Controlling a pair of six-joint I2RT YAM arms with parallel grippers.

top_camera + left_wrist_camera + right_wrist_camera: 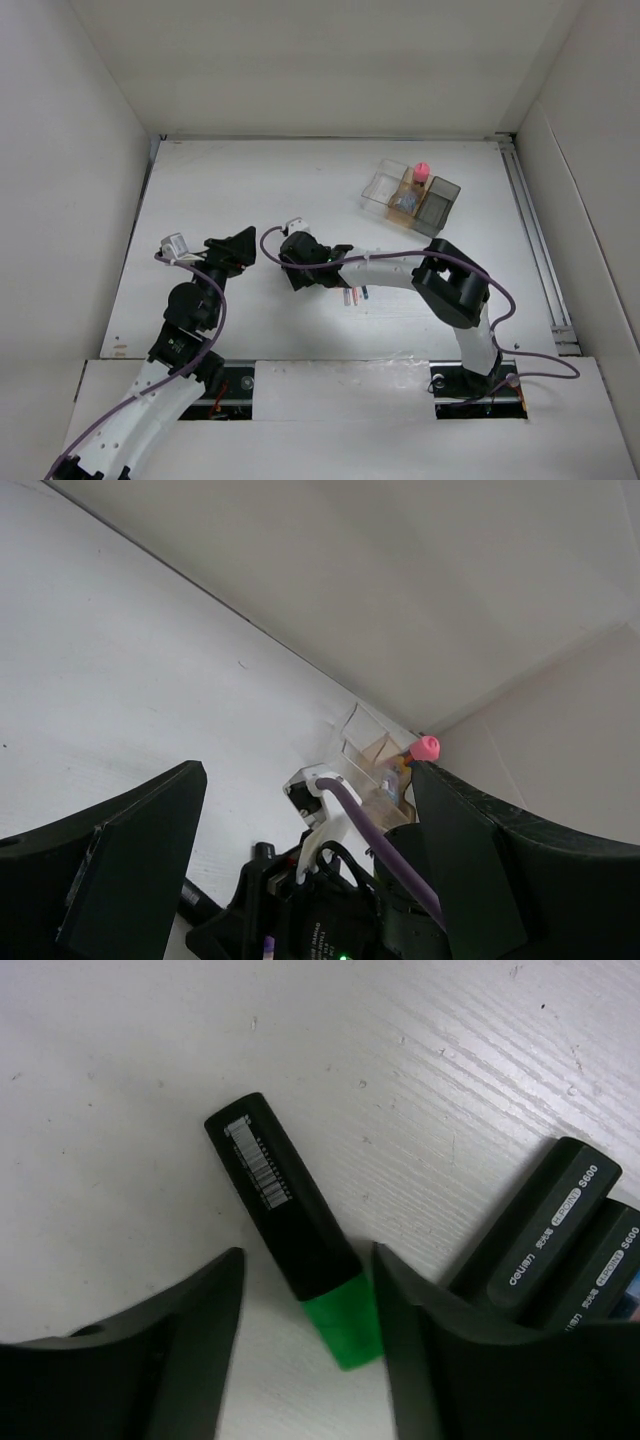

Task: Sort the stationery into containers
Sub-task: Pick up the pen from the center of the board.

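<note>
the sorting is running only partly done. the row of boxes [376, 186] is sitting toward the far right of the tabletop [250, 180]. the pink-capped bottle [421, 171] is standing at the row's far side, by the join of the tan box [411, 187] and the dark box [445, 192]; which compartment is holding it i cannot tell. something bluish-grey is lying inside the tan box, too small to name. the clear box at the row's left end is looking bare.

the rest is waiting well apart from the row, on its near left. the right fingers [140, 1360] are hanging spread low over the green-ended marker [290, 1220], one finger on each side of its green end, not pinching it. the marker is lying flat on the tabletop, its black end pointing away from the wrist. two more black markers [545, 1245] are lying side by side just beside it. in the top view thin pink and blue pens [352, 295] are showing by the right forearm, also well short of the row.

the left fingers [120, 880] are gaping wide with nothing between them, held above the tabletop and looking toward the row.

by my judgement most of the work is remaining: three markers and the pens are needing a trip to the row.
</note>
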